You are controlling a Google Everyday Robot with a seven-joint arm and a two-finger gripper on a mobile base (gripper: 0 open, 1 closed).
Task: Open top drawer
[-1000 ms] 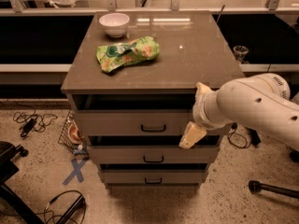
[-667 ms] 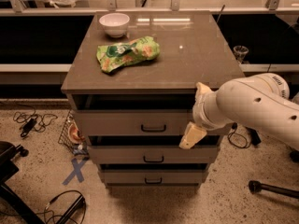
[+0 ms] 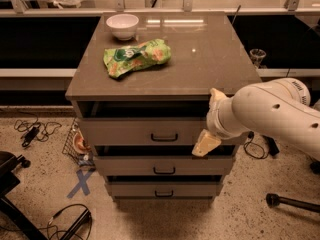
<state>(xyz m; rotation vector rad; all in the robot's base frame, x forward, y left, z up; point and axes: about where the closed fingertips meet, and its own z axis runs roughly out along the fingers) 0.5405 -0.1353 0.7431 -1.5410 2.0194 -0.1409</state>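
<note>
Down front on the floor [image 3: 250, 209]: cables [image 3: 30, 130] and a blue tape X [image 3: 80, 183] at left. Above that, bottom drawer [image 3: 140, 189] and mid drawer [image 3: 130, 165], both shut by the look. Next up, arm [image 3: 280, 116] reaching in from the right, w/ pincer [image 3: 206, 144] low at the right end of the top drawer [image 3: 120, 131] front, well right of the handle [image 3: 164, 137]; touching the front or just beside it, can't tell which. Pincer open or closed: open. Top drawer right under the bench [image 3: 210, 59] top, dark gap above its front, prob. shut or barely out. Further back on top: green snack bag [image 3: 136, 58], then white bowl [image 3: 122, 25] at the far left corner. Judged step: approach only, no hold on the handle yet, task barely begun. Needed next: shift left to centre on the handle, hook or clamp the bar, then pull straight out toward the front. Vs 1 s and 0.7 s ago: pincer slightly less open; same arm pose, same pincer spot, drawer front in the same place.
</note>
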